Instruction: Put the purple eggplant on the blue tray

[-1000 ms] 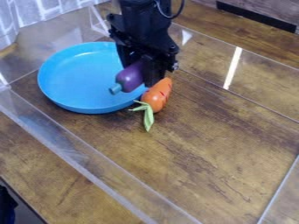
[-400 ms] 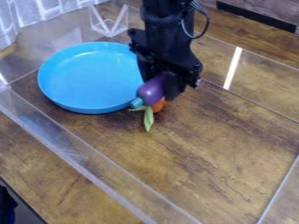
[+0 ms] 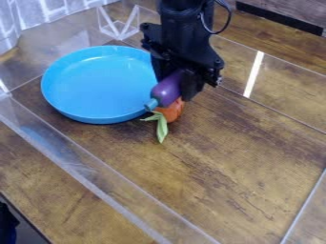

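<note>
A: Nearest first, what's on the wooden table [image 3: 242,162]?
B: Orange carrot [image 3: 169,111] with green leaves [image 3: 160,127], lying just off the near-right edge of the blue tray [image 3: 90,84]. Leaves point toward the camera.
A: Eggplant?
B: Purple eggplant [image 3: 166,91] sits right above the carrot, tilted, stem end down-left toward the tray rim. It looks lifted off the table; can't tell if it touches the carrot.
A: Relative to the claw?
B: It's at the tip of the black gripper [image 3: 176,86], sticking out below and slightly left of the fingers. Jaws are clamped on it, the upper part hidden between them.
A: Over the tray?
B: No, beside it, at the right rim, over the carrot. Tray's inside shows nothing in it.
A: Farther back?
B: Arm body rises straight up out of frame; some white wire shape behind the tray, too unclear to name.
</note>
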{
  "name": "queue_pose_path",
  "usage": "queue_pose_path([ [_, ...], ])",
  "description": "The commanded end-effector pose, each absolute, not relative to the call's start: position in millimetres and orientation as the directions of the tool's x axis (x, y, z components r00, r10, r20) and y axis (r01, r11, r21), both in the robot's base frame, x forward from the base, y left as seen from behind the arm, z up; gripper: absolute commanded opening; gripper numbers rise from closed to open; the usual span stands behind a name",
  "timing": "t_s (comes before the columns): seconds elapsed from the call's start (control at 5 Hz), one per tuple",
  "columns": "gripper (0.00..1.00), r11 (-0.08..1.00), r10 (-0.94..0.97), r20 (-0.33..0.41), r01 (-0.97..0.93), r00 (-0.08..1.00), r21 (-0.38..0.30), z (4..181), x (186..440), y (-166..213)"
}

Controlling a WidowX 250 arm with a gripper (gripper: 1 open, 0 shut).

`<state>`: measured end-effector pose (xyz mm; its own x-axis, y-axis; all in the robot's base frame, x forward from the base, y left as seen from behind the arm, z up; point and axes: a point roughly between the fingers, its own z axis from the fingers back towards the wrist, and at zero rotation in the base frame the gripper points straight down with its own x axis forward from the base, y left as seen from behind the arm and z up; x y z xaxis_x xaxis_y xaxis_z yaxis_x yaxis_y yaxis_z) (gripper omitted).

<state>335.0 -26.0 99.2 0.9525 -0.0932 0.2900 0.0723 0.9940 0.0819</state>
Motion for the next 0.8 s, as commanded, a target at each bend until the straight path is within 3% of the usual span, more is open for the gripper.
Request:
queue_pose_path([
  [0.0,0.0,0.997,-0.023,0.379,-0.009,0.925,0.082,134.2,332,-16],
  [0.2,0.0,0.996,-0.021,0.391,-0.016,0.92,0.092,149.4,325,-8],
  [0.6,0.0,0.994,0.009,0.38,-0.051,0.925,0.101,146.9,303,27],
])
